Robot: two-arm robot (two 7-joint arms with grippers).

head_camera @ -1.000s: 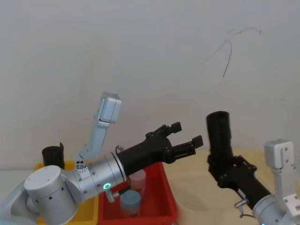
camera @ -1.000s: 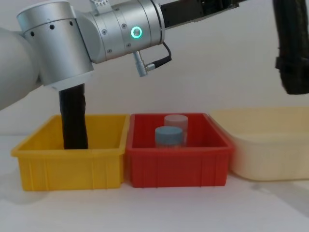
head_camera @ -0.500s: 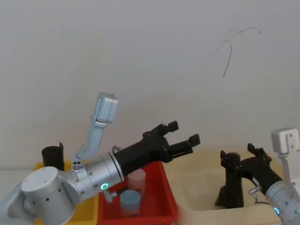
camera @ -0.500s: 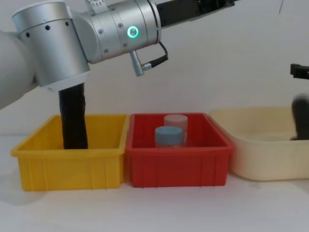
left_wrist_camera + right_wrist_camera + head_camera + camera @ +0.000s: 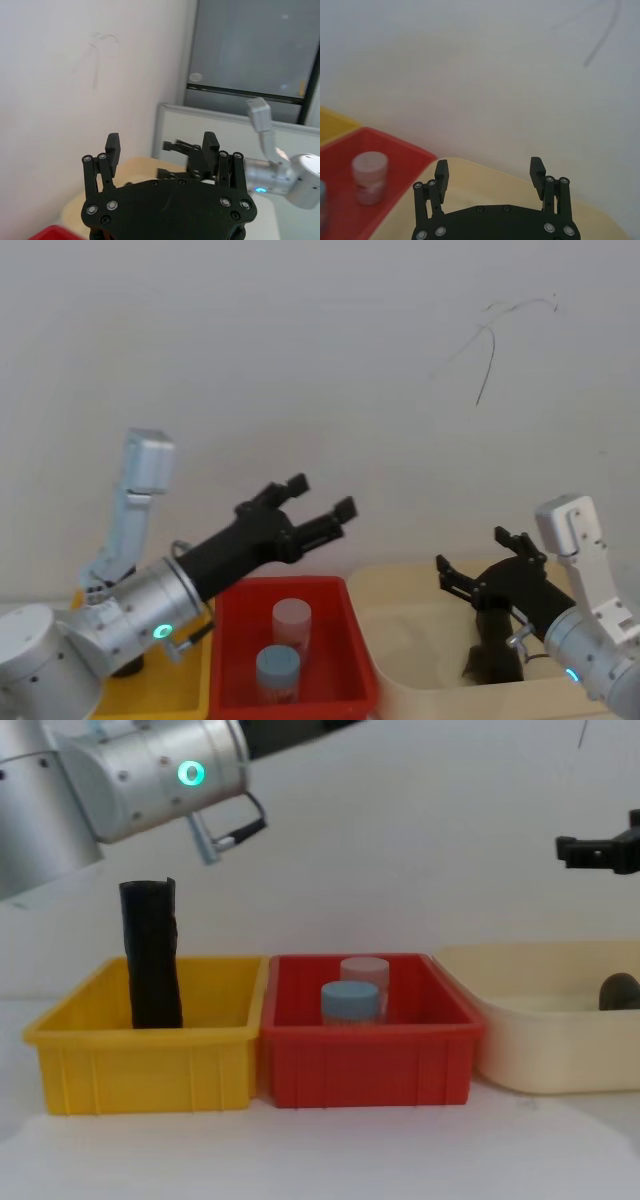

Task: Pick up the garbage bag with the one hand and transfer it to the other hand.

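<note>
The garbage bag (image 5: 496, 648), a thick black roll, rests inside the cream tub (image 5: 395, 585); its rounded top (image 5: 618, 990) just shows above the tub's rim in the chest view. My right gripper (image 5: 480, 562) hovers open just above it, fingers apart and holding nothing. In the right wrist view the same gripper (image 5: 489, 172) is spread over the tub. My left gripper (image 5: 318, 498) is open and empty, raised above the red bin (image 5: 345, 640), well left of the bag. In the left wrist view the left gripper (image 5: 161, 142) points toward the right arm.
A slimmer black roll (image 5: 150, 955) stands in the yellow bin (image 5: 140, 1065) at the left. Two capped jars (image 5: 352, 992) sit in the red bin (image 5: 365, 1065) in the middle. The cream tub (image 5: 545, 1050) is at the right. A wall is close behind.
The right gripper opened in the air and let the bag fall into the cream tub. The left arm drew back to the left, still open.
</note>
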